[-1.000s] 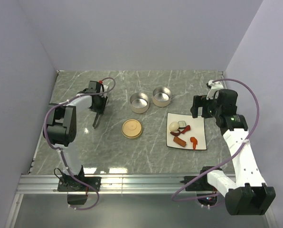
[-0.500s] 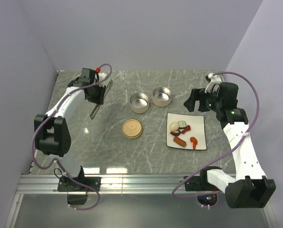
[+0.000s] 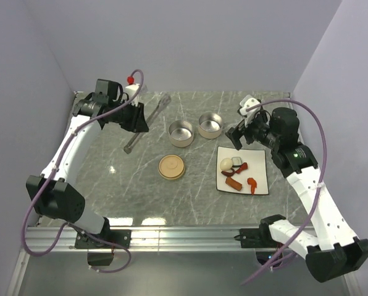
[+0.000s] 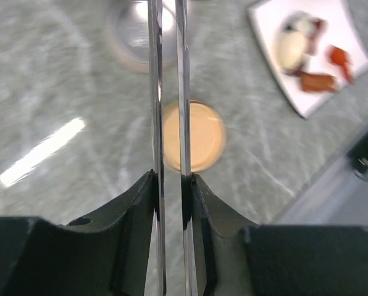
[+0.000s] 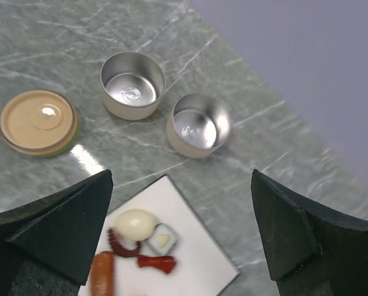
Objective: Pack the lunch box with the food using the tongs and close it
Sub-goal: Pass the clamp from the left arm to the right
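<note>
My left gripper [image 3: 138, 117] is shut on the tongs [image 3: 148, 121], slim silver arms held slantwise above the table's back left. In the left wrist view both tong arms [image 4: 154, 92] run straight up from between my jaws [image 4: 171, 182], squeezed close together. The lunch box stands apart in pieces: two round metal tins [image 3: 181, 133] [image 3: 210, 125] and a tan lid [image 3: 171, 166]. The food lies on a white plate [image 3: 258, 179]: a white egg [image 5: 134, 224], a white-and-dark roll [image 5: 161, 238], a brown sausage [image 5: 100, 274] and red bits [image 5: 156, 263]. My right gripper [image 3: 241, 137] hangs open above the plate's back edge, nothing between its fingers [image 5: 60, 228].
In the right wrist view both tins [image 5: 133, 84] [image 5: 198, 124] show bare metal inside, and the lid [image 5: 39, 121] lies flat to their left. Purple walls close off the back and both sides. A metal rail [image 3: 184, 237] runs along the near edge.
My left arm has lifted the tongs off the table and swung them back and to the right. My right arm has reached left and up over the plate, jaws still wide.
</note>
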Robot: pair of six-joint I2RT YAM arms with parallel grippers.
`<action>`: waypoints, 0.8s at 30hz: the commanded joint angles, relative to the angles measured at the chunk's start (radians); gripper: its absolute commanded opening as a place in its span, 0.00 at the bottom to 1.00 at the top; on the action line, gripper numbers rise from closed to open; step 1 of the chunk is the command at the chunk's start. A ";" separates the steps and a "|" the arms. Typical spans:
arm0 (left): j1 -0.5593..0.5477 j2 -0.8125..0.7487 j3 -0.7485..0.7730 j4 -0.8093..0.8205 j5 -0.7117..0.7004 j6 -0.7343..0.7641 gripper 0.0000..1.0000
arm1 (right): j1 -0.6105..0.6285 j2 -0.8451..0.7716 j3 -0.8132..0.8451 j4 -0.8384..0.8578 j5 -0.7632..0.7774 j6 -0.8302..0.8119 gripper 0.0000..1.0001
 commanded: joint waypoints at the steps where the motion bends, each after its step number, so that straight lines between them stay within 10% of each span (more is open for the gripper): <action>1: -0.073 -0.079 -0.018 -0.028 0.157 0.012 0.33 | 0.079 -0.079 0.019 0.049 0.033 -0.239 1.00; 14: -0.233 -0.076 -0.009 -0.092 0.234 0.068 0.35 | 0.632 -0.142 -0.194 0.235 0.243 -0.796 0.94; 24: -0.313 -0.056 -0.014 -0.135 0.220 0.085 0.36 | 0.699 0.071 -0.136 0.275 0.250 -0.933 0.90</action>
